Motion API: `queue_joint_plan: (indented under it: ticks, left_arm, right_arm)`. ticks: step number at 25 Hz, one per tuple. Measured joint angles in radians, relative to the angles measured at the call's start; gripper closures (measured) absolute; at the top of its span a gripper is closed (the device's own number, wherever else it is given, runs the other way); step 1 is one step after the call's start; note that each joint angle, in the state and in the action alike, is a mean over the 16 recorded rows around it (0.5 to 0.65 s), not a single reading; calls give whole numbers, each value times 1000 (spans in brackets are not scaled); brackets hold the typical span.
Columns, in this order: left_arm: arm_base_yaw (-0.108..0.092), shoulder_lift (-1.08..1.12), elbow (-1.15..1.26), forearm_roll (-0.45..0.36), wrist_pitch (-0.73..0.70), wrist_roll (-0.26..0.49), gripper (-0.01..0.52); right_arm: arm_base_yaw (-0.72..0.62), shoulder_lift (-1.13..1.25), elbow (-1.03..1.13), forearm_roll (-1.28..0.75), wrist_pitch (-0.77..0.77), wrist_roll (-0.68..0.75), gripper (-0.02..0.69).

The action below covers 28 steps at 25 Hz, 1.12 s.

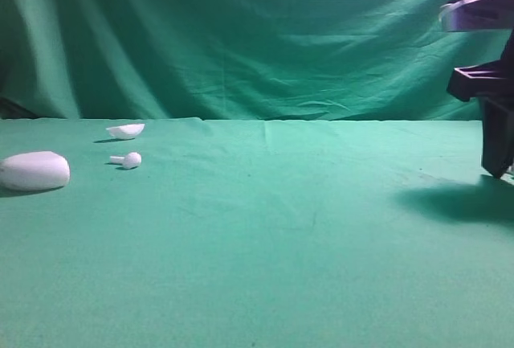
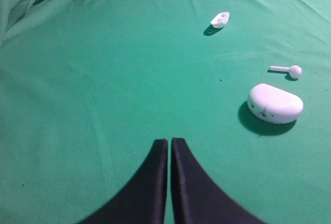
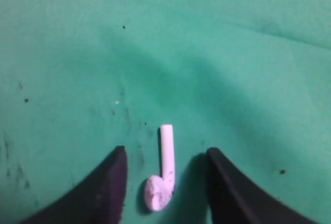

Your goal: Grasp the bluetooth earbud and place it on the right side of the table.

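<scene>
**K:** Two grippers showing. Right gripper (image 3: 165,182) is sitting low over the green table (image 1: 265,235) at the far right edge of the high view, jaws standing apart. The earbud (image 3: 163,175) is lying flat on the cloth between the two fingers (image 3: 106,188), touching neither one. Stem is pointing away from the wrist camera, rounded head nearest it.

**M:** Is it gripping anything?

**K:** No. Green gap is showing on both sides of the earbud. The arm is casting a shadow on the cloth below it.

**M:** Left side?

**K:** Left gripper (image 2: 169,149) is hanging above bare cloth, fingers pressed together, nothing between them. It isn't showing in the high view.

**M:** What else is lying around?

**K:** Far left of the table: a white pebble-shaped case (image 1: 34,170), a second earbud (image 1: 128,159) just beside it, and a small white shell piece (image 1: 126,130) behind that. All three are sitting apart from each other, well away from the right gripper.
</scene>
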Motion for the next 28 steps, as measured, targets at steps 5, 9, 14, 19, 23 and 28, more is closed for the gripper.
queue_joint_plan:
  ticks: [5,9,14,19,23,28]
  left_arm:
    - [0,0,0,0,0,0,514]
    - [0,0,0,0,0,0,514]
    - [0,0,0,0,0,0,514]
    - [0,0,0,0,0,0,514]
    - [0,0,0,0,0,0,514]
    - [0,0,0,0,0,0,514]
  right_arm:
    - [-1,-44,-35,15,59,1,300]
    - [-2,-137,-69,34,137,2,306]
    - [-2,-328,-107,59,259,3,423]
    - [-2,-576,-110,86,368,3,556]
    - [-2,-785,-75,109,431,3,640]
    - [-2,-1040,-7,135,476,3,665]
